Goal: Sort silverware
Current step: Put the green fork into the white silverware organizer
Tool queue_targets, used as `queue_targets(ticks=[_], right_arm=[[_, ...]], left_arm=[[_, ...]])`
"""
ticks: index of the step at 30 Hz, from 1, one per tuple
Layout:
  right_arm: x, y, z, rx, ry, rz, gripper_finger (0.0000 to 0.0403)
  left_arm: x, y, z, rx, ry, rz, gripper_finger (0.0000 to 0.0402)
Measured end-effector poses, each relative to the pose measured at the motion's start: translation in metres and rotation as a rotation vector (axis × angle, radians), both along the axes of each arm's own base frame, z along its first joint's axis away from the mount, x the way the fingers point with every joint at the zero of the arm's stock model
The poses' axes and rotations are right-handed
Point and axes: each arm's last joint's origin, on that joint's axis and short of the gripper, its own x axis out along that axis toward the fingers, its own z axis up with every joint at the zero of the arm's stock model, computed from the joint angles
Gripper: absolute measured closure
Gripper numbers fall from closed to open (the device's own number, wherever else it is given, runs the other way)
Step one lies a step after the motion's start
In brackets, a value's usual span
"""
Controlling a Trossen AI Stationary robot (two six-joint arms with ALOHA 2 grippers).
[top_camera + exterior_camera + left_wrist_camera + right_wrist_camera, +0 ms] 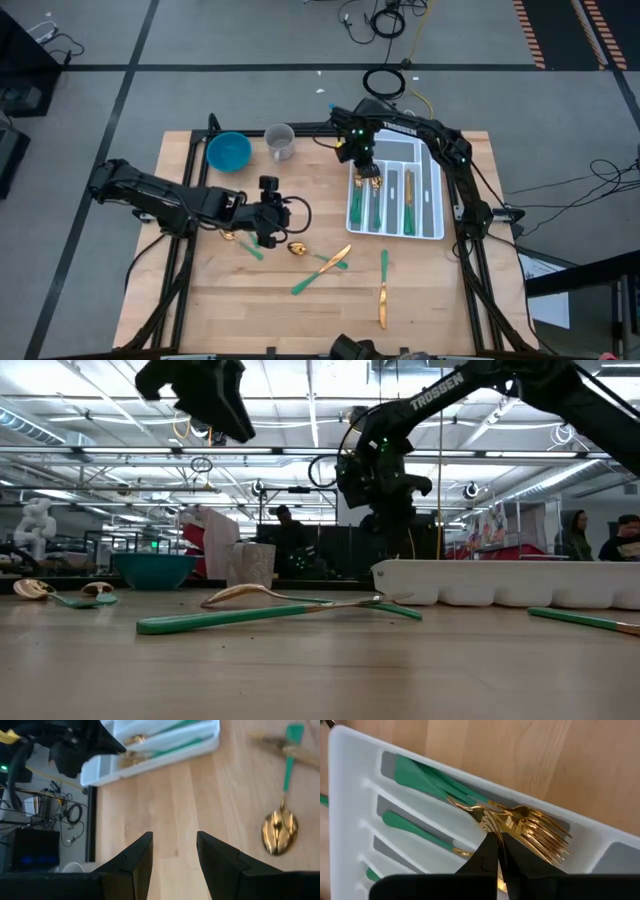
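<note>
A white tray (pixel 432 205) at the table's right holds silverware in its compartments; several gold forks with green handles (pixel 540 832) lie in the leftmost one. My right gripper (pixel 365 168) points down over that compartment, shut on a fork. My left gripper (pixel 268 228) hovers open above the table's middle left, with bare wood between its fingers (pixel 172 855). A gold spoon (pixel 280 826) lies just to its side. More loose silverware lies flat on the wood: a spoon (pixel 297 248), two crossed green-handled pieces (pixel 325 268) and a knife (pixel 383 290). My right gripper pinches a gold fork at its curved neck (pixel 481 816) between its two shut fingers (pixel 487 851), coming steeply from above. The fingertips hide the exact spot. The fork's head lies among the other forks' tines in the tray's leftmost compartment.
A blue bowl (pixel 229 151) and a clear cup (pixel 280 141) stand at the table's far left. Another spoon (pixel 232 238) lies under my left arm. Cables lie on the floor beyond the far edge. People show in the room behind the table.
</note>
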Motion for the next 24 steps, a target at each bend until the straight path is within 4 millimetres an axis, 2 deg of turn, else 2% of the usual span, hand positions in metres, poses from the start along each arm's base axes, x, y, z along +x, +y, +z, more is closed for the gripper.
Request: queue_targets(ticks=[6,11,17,24], right_arm=[[0.001,-0.010,-0.022,0.032,0.038,-0.028,0.0402],[0.004,-0.013,-0.035,0.035,0.048,-0.045,0.0402],[0.006,-0.015,-0.035,0.015,0.046,-0.083,0.0396],[0.005,-0.018,-0.036,-0.065,0.095,-0.134,0.0350]], left_arm=[[-0.003,0.001,-0.023,0.006,0.031,0.002,0.0242],[-0.003,0.001,-0.029,0.001,0.026,0.007,0.0242],[-0.003,0.001,-0.028,-0.001,0.017,0.008,0.0242],[-0.003,0.001,-0.028,-0.010,0.014,0.018,0.0242]])
